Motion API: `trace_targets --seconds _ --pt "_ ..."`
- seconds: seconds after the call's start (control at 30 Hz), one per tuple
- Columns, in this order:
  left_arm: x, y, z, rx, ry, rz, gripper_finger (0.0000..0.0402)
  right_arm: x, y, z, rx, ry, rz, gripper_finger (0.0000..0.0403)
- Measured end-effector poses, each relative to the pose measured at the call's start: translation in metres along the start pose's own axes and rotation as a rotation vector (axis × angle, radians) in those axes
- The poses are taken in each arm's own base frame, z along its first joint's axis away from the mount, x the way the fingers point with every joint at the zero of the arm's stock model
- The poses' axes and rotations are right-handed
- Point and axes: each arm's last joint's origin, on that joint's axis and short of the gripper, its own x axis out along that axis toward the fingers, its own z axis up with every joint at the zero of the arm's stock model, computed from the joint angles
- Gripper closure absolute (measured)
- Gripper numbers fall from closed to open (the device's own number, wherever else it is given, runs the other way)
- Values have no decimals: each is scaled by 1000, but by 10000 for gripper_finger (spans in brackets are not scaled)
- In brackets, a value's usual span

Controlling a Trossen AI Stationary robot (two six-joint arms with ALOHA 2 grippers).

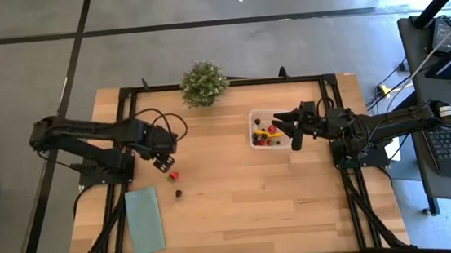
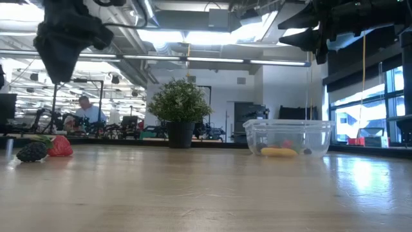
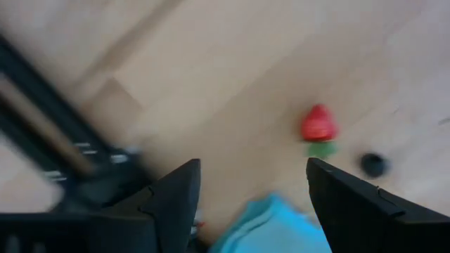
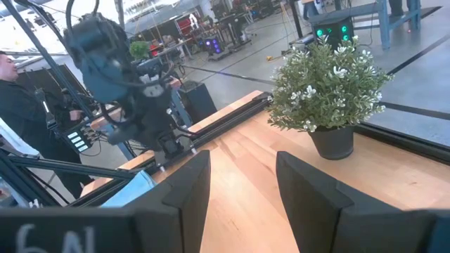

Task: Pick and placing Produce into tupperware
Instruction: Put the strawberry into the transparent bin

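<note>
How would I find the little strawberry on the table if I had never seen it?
Start at the pale-green cloth on the wooden table. Just past its far corner, by the left arm's tool, two tiny toys lie apart. The strawberry is bright red with a green top; its neighbour is a dark berry.

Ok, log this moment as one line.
left gripper: open, above strawberry | right gripper: open, empty, beside tupperware | dark berry: loose on table

Two dark arms, blk cables, angular fingers
</note>
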Motion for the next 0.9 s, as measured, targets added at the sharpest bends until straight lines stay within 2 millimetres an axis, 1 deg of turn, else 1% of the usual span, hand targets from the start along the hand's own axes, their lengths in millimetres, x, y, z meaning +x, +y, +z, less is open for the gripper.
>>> trace_targets --seconds 0.17,0.3,0.53,0.9 --pt "16 -16 -1 -38 -22 -137 154 0 0 0 1 0 0 238" --pt "28 -26 -2 -70 -39 -190 154 0 0 0 2 0 0 238" --pt "50 -33 -5 -23 -11 -137 154 0 0 0 1 5 -2 238" --pt "78 -56 -5 1 62 -77 154 0 0 -1 -2 7 -3 238"
